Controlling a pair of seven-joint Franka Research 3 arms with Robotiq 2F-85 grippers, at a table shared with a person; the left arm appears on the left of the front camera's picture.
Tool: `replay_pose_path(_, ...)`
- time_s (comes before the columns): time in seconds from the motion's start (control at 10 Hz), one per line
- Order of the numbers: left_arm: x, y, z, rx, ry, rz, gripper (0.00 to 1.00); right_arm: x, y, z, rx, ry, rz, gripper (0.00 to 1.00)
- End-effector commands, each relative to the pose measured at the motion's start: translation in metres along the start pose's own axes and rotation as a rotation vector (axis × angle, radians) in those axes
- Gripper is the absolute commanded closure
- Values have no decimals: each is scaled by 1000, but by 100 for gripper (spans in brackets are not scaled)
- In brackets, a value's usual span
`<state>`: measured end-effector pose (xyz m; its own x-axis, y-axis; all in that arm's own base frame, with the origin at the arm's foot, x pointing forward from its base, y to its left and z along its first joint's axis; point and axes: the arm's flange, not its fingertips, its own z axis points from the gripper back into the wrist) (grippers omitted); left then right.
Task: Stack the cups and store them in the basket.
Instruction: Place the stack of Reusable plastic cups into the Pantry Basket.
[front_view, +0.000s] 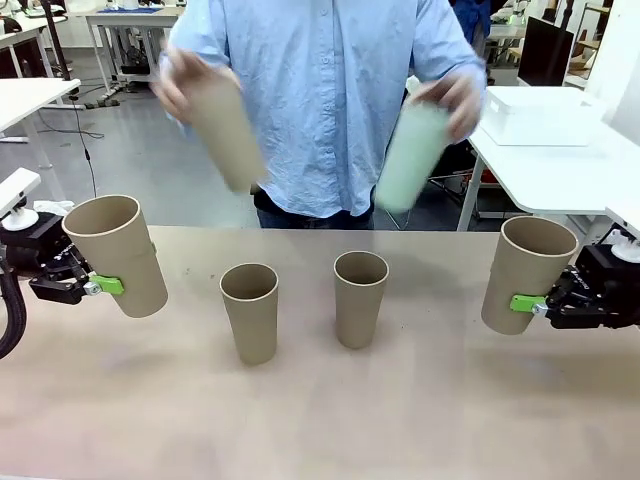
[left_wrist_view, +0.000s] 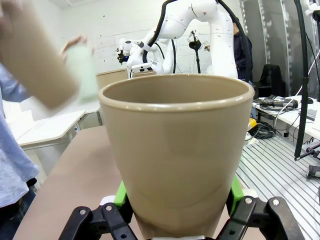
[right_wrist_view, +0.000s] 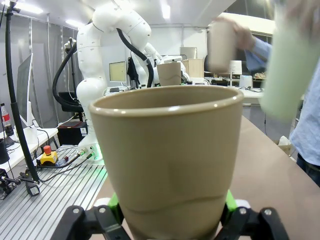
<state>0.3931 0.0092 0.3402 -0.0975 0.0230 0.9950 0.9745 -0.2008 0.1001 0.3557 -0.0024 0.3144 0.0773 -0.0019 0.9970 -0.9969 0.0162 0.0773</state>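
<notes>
My left gripper (front_view: 97, 285) is shut on a tan cup (front_view: 118, 255) held tilted above the table's left side; the left wrist view shows that cup (left_wrist_view: 177, 150) between the green pads (left_wrist_view: 120, 195). At the right, my right gripper (front_view: 530, 303) is shut on another tan cup (front_view: 528, 272), seen close up (right_wrist_view: 167, 160) in the right wrist view. Two tan cups (front_view: 250, 312) (front_view: 360, 298) stand upright mid-table. The person holds a tan cup (front_view: 222, 125) in one hand and a mint green cup (front_view: 410, 155) in the other, both blurred. The white basket (front_view: 540, 100) sits on a side table at far right.
The brown table (front_view: 320, 420) has free room in front of the two standing cups. The person stands at the far edge, hands raised above the table. White desks stand behind at left and right.
</notes>
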Motion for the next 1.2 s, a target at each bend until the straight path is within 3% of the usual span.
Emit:
replay_pose_path(0.0, 2, 0, 0, -1, 0, -13, 15, 2, -2, 0, -15, -1, 8, 16)
replay_pose_path(1.1, 2, 0, 0, -1, 0, -13, 15, 2, -2, 0, -15, -1, 8, 16)
